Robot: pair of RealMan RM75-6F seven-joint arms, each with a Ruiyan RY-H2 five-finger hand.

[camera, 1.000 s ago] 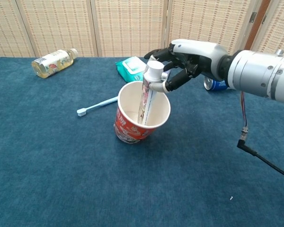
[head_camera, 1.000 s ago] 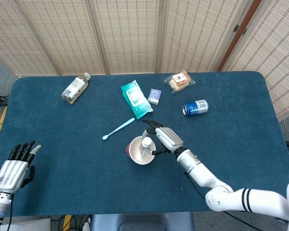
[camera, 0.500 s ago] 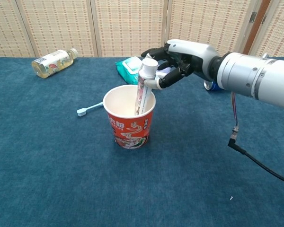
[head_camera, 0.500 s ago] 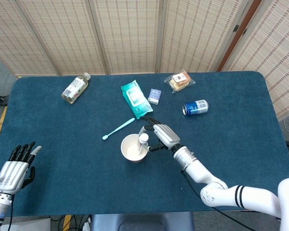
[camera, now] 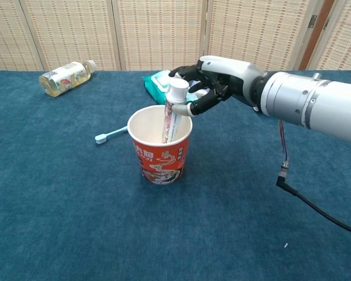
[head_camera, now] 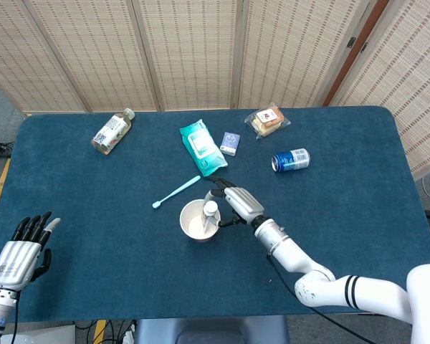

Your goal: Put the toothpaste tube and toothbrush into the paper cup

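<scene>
Cup status: paper cup [camera: 160,146] now stands upright on the tabletop [camera: 58,211]. A second ago it was tipped over toward the camera with the tube half in; half a second ago it was already righted and shifted a bit left. Now it sits in about the same spot, so the levering move looks finished.

Toothpaste tube [camera: 172,110] is inside the cup, cap end up, sticking out above the rim and leaning on the right side of the wall. Right hand [camera: 207,82] pinches the tube near the cap between thumb and fingers, other fingers loosely curled behind it. Compared with half a second ago the hand and cap have moved slightly left and lower, so the tube sits deeper.

My read: tube half of the task is effectively done, only the release is left. Risk on release is the tube's lean tipping the light cup again, so let go gently.

Toothbrush [head_camera: 176,192] lies flat on the tabletop just up-left of the cup, not touching it, unmoved across all frames. That is the next pick.

Left hand [head_camera: 20,247] sits at the near left edge, fingers extended and apart, holding nothing, same as before. It is well apart from the brush, so the right hand is the closer candidate.
</scene>
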